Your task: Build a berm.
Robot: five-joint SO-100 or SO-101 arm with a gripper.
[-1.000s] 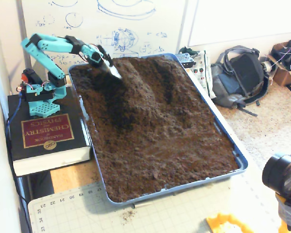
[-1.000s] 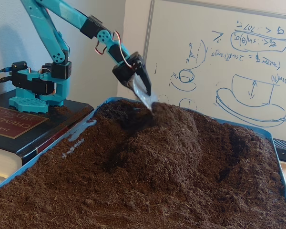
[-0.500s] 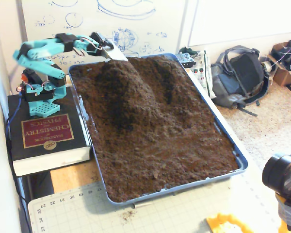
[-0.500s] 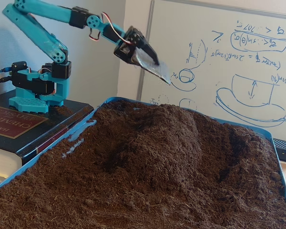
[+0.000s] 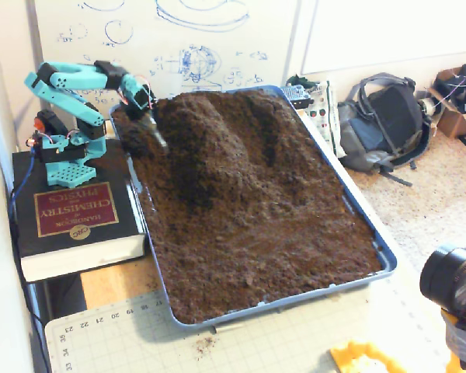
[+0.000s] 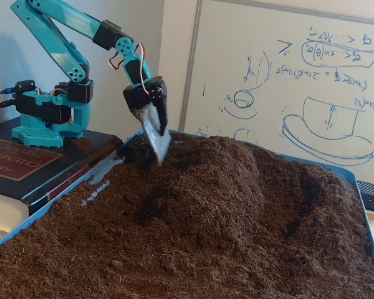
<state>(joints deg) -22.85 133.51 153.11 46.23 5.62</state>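
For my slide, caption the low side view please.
Teal arm's gripper points its blade down beside the berm in the blue tray.

The hand (image 6: 159, 149) has swung down from above the berm (image 6: 218, 180) to its far-left foot, blade pointing downward.

The teal arm (image 6: 62, 37) is folded like an elbow, and its gripper (image 6: 157, 140) points down toward 6 o'clock, the jaws pressed together.

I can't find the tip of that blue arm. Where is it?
In both fixed views the end effector points down at the soil beside the berm, near the tray's far corner by the arm's base.
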